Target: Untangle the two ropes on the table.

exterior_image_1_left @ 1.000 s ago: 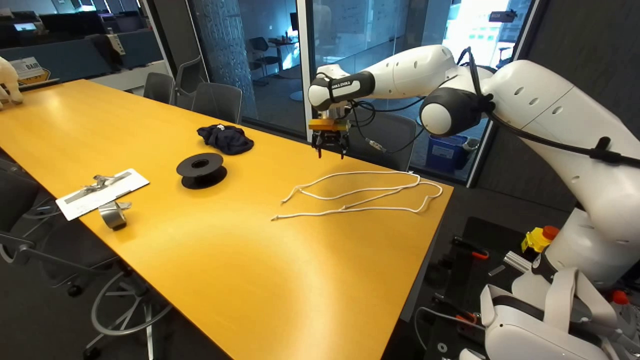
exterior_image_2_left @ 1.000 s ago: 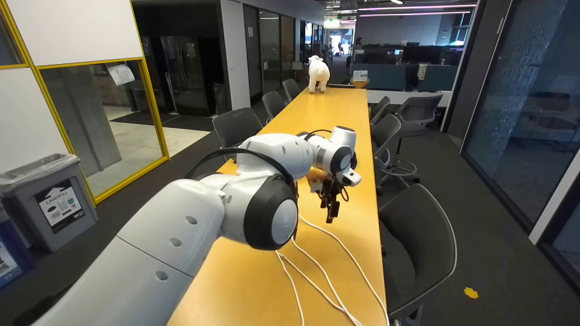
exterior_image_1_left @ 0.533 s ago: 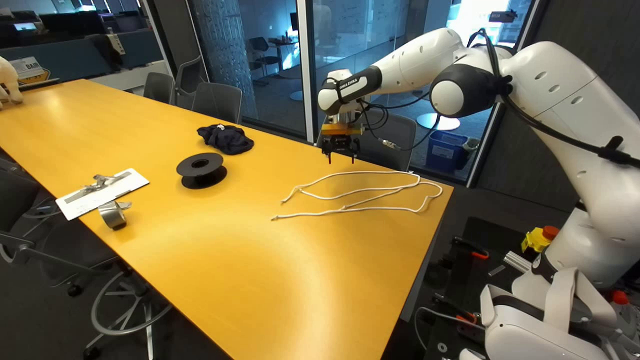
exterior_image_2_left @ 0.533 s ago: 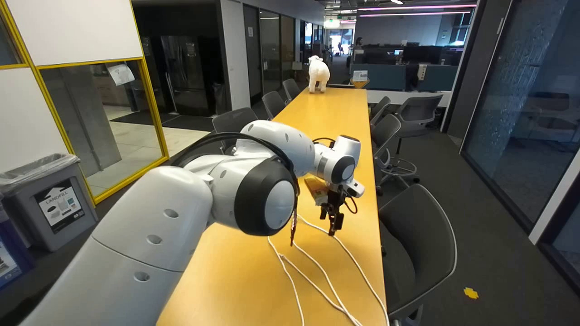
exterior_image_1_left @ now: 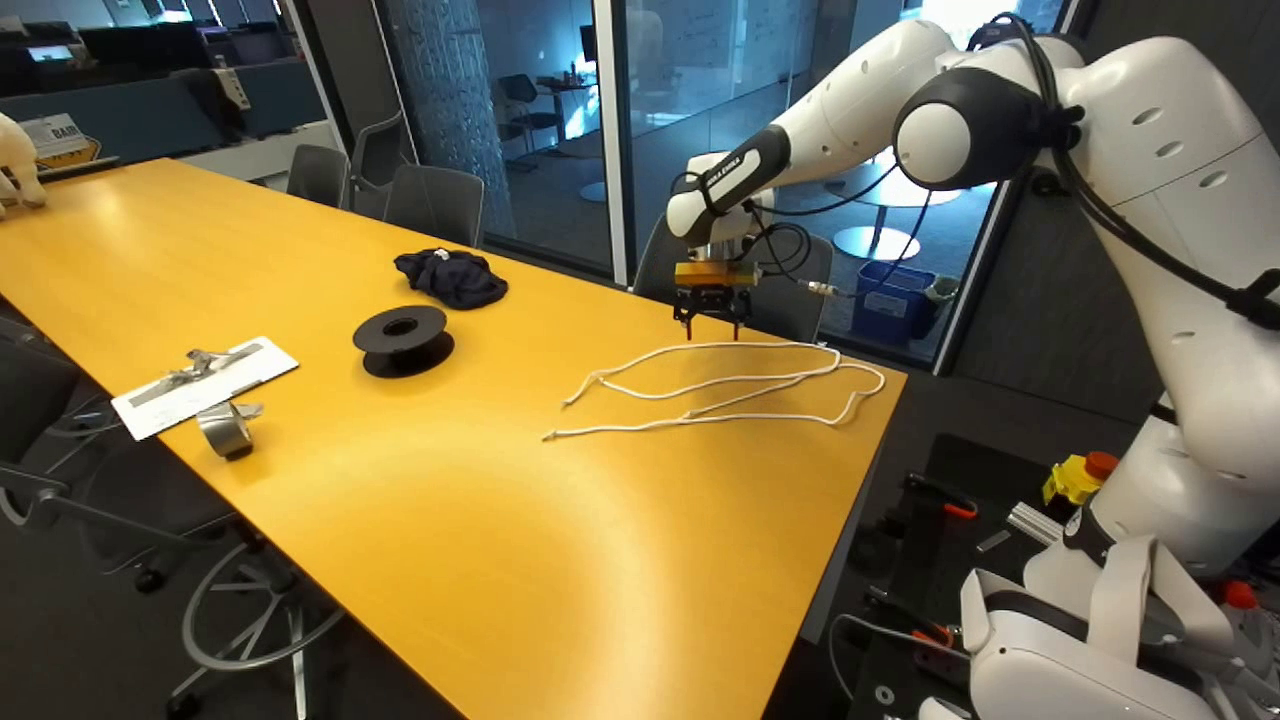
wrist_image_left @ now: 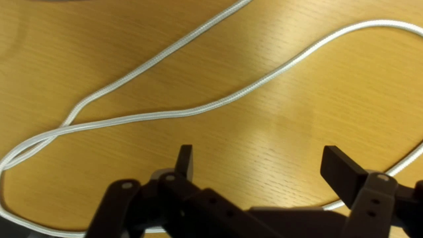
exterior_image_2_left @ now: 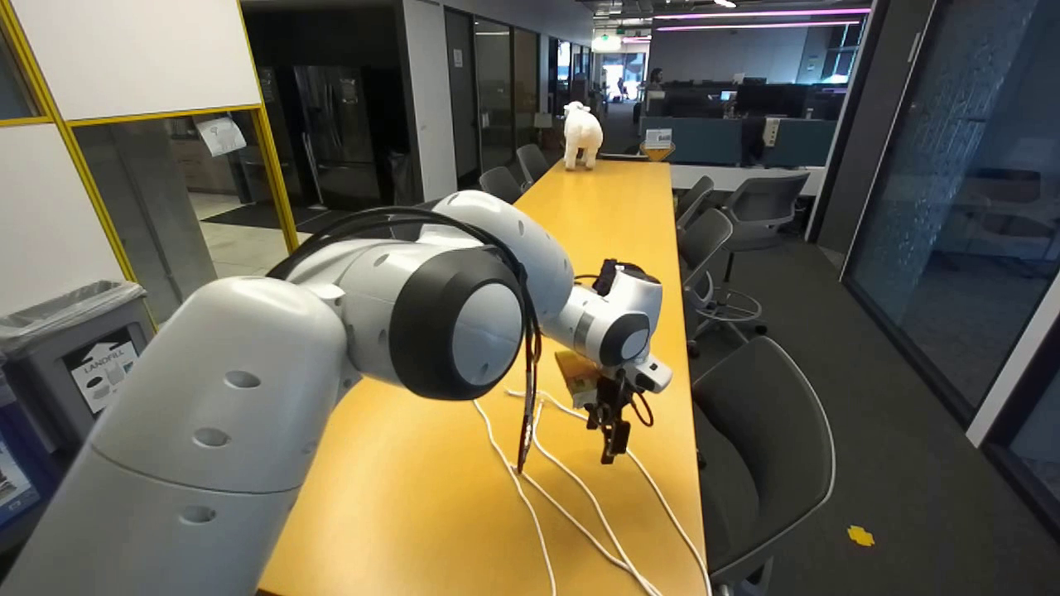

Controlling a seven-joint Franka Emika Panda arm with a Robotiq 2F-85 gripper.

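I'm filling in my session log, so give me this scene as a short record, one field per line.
task items: two slender whitish braided ropes, looped loosely on the long glossy yellow-orange table
crossing: visible near the wrist view's left edge
end tool: black two-fingered gripper, open, over the table
grip: empty
also on table: black round spool, crumpled navy cloth, silver tape roll, flat white panel
far end of table: fluffy white sheep figure
untangling: likely unfinished, given the crossing
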